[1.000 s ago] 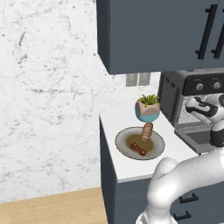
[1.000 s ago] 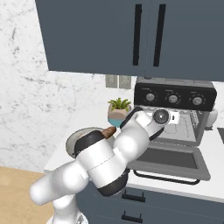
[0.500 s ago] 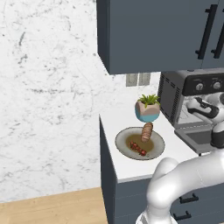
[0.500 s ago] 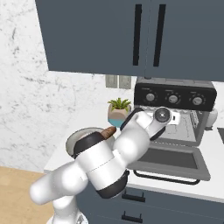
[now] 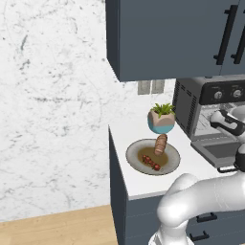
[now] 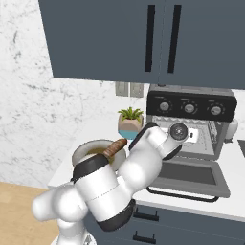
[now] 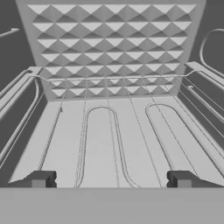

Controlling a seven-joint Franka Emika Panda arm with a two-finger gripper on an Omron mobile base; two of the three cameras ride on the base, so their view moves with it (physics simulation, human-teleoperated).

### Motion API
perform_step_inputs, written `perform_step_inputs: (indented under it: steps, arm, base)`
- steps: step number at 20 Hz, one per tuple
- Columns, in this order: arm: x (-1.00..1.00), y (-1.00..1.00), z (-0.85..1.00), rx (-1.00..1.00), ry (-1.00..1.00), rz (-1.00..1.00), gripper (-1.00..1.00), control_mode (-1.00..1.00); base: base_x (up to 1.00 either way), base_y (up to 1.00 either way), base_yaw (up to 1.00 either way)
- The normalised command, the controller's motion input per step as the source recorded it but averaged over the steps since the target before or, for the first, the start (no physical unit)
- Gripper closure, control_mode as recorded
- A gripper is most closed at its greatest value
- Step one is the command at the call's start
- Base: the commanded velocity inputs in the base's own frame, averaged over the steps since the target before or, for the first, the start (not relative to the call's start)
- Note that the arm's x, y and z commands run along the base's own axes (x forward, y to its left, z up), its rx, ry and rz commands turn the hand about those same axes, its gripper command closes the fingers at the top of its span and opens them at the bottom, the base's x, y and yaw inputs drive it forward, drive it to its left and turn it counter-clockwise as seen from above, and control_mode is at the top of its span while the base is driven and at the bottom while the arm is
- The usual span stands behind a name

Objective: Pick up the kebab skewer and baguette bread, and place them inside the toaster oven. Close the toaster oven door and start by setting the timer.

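Note:
The kebab skewer and the baguette bread lie together in a round bowl on the counter, left of the toaster oven. From the right base view the baguette bread pokes out behind my arm. The toaster oven door hangs down flat and open. My gripper reaches into the oven mouth, just above the wire rack. It is open, with nothing between its fingertips.
A small potted plant stands behind the bowl, close to the oven's left side. Dark blue wall cabinets hang low above the oven. The oven's knob panel sits over its opening. The counter edge drops off left of the bowl.

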Motion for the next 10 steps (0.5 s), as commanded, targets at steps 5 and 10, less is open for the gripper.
perform_step_inputs:
  steps: [5,10]
  arm:
    - [-0.56,0.0,-0.57,0.0,0.06,0.0,-1.0,-1.0]
    - [-0.57,0.0,-0.55,0.0,0.07,0.0,-1.0,-1.0]
  base:
    - [0.0,0.0,0.0]
    - [0.0,0.0,0.0]
